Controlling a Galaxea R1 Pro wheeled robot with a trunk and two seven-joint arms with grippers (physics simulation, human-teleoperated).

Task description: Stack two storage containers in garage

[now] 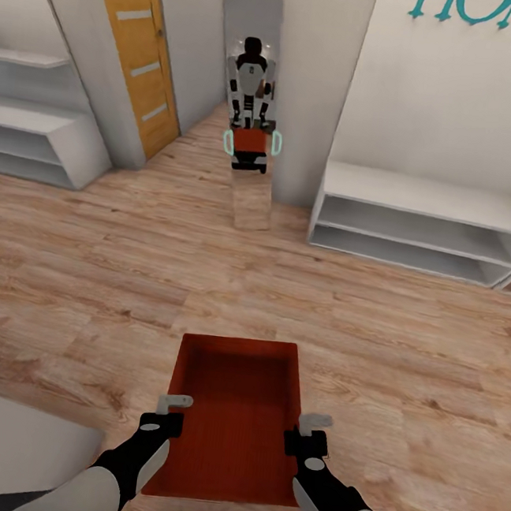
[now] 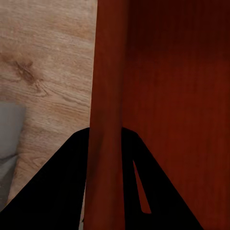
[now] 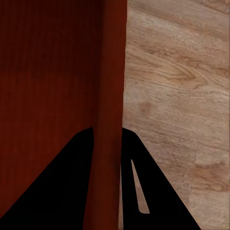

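Observation:
One red-orange storage container [image 1: 237, 412] hangs level in front of me, above a light wood-plank floor [image 1: 404, 344], and nothing lies in it. My left gripper [image 1: 170, 412] is shut on its left side wall [image 2: 108, 96]. My right gripper [image 1: 307, 432] is shut on its right side wall [image 3: 112, 96]. Both wrist views look along a wall clamped between dark fingers, with the bin's flat bottom on one side and wood planks on the other.
Straight ahead a tall mirror [image 1: 255, 89] leans on the wall and reflects me holding the bin. An orange wooden door [image 1: 137, 43] stands at the far left. Low white shelves sit at left [image 1: 39, 136] and right [image 1: 425, 227]. A grey surface [image 1: 4, 441] lies near my left arm.

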